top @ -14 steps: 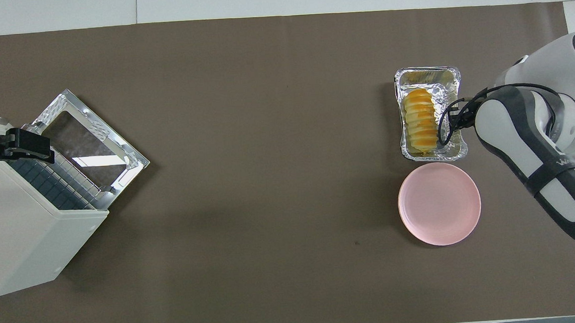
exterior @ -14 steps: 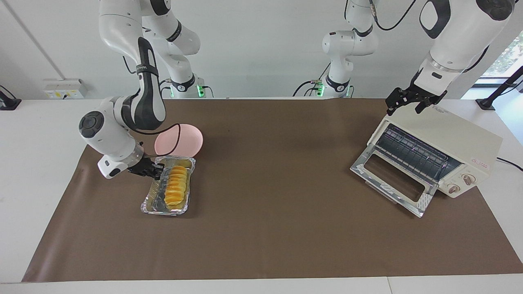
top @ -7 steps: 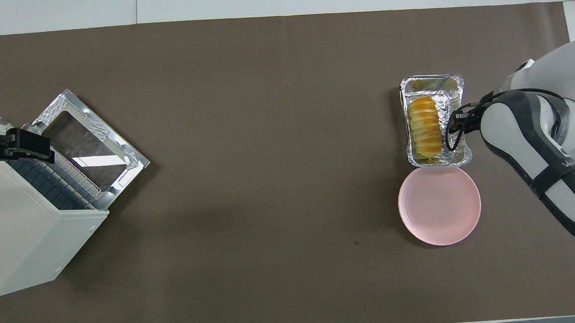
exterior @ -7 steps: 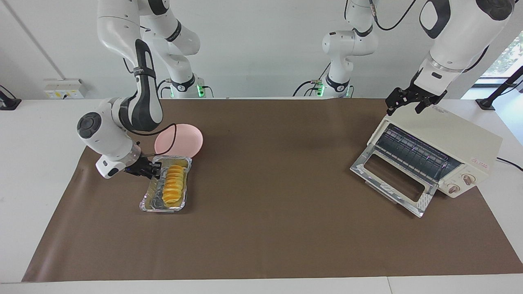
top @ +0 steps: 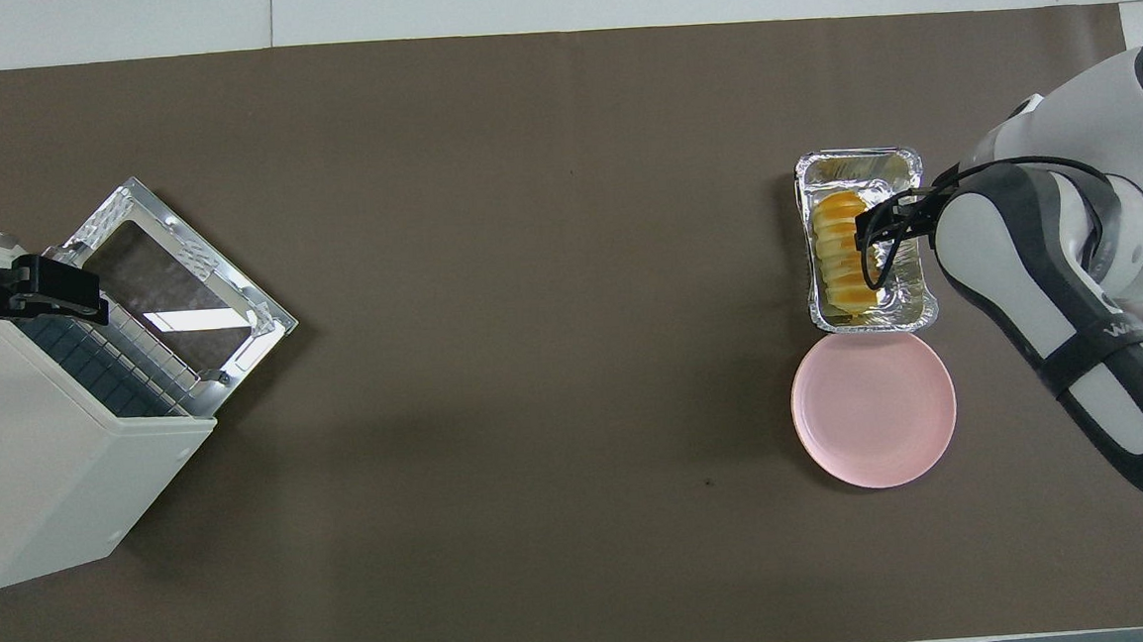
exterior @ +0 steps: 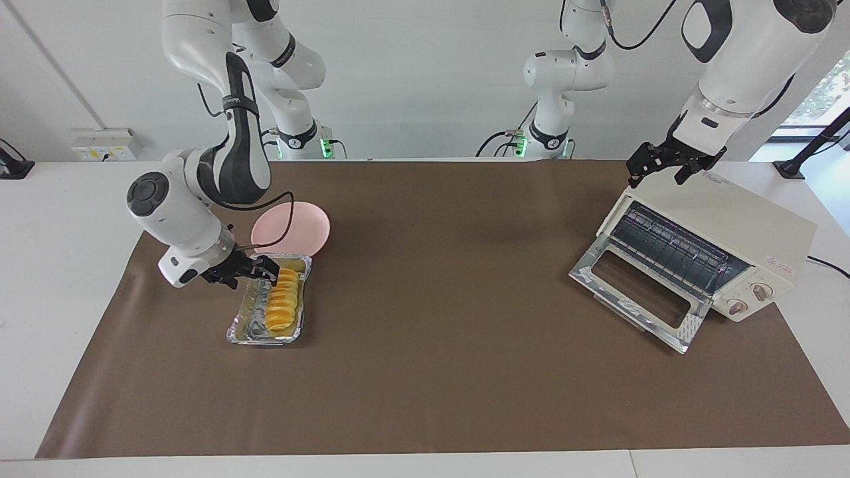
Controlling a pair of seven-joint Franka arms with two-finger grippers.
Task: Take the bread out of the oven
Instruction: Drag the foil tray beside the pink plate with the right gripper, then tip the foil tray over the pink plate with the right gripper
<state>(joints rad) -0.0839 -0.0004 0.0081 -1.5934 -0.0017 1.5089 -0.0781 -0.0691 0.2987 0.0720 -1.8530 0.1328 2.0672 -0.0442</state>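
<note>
A brown mat [exterior: 438,372] covers a white table [exterior: 60,219] before a pale wall. With the oven [exterior: 717,245] as landmark: it stands at the left arm's end, door down; the left gripper [exterior: 657,166] hangs spread over its top. Well apart, at the right arm's end, the bread [exterior: 282,302] lies in a foil tray [exterior: 249,332] beside a pink plate [exterior: 299,229]. The bent right arm's gripper [exterior: 255,269] is spread over the tray, holding nothing.

Plain white wall [exterior: 425,79]. White counter [exterior: 60,219] carries a brown paper sheet [exterior: 438,372]. Grey socket box [exterior: 106,144] on wall; daylit window [exterior: 820,93] at counter's corner.
</note>
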